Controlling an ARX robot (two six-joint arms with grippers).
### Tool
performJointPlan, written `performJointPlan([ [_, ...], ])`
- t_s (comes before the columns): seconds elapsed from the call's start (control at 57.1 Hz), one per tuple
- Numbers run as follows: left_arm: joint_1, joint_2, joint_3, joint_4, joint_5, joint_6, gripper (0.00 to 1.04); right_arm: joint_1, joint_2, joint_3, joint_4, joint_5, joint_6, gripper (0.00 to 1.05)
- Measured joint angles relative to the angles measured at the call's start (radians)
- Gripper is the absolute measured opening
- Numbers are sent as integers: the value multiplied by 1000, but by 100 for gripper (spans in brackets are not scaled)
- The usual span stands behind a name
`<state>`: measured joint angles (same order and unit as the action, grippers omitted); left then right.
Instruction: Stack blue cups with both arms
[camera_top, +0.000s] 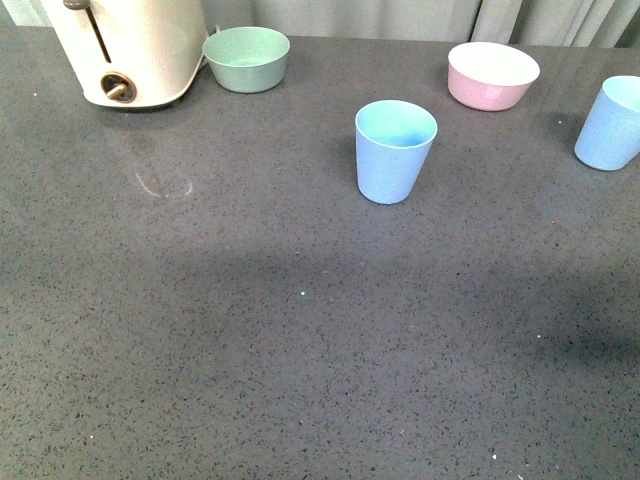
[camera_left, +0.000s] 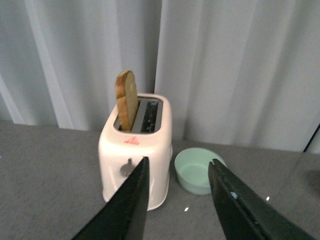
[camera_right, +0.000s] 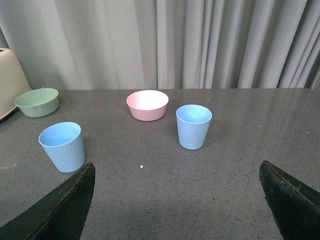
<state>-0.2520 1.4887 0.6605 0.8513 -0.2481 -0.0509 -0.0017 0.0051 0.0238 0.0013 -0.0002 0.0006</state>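
Left hand (camera_left: 180, 161) is partly open, gripping nothing; right hand (camera_right: 176, 167) gapes wide, empty too. On the bench (camera_top: 250, 350), one blue cup (camera_top: 395, 152) stands upright mid-frame, mouth up, empty; second blue cup (camera_top: 610, 125) upright at right edge. Pink bowl (camera_top: 492, 75) upper right, empty.
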Motion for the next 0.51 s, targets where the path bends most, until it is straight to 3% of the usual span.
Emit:
performJointPlan([
  [0.14,56,-124,-205,48,64,29,2,0,0,0,0,0,0,96],
  [0.508,139,-359,-438,52,143,40,2,0,0,0,0,0,0,96],
])
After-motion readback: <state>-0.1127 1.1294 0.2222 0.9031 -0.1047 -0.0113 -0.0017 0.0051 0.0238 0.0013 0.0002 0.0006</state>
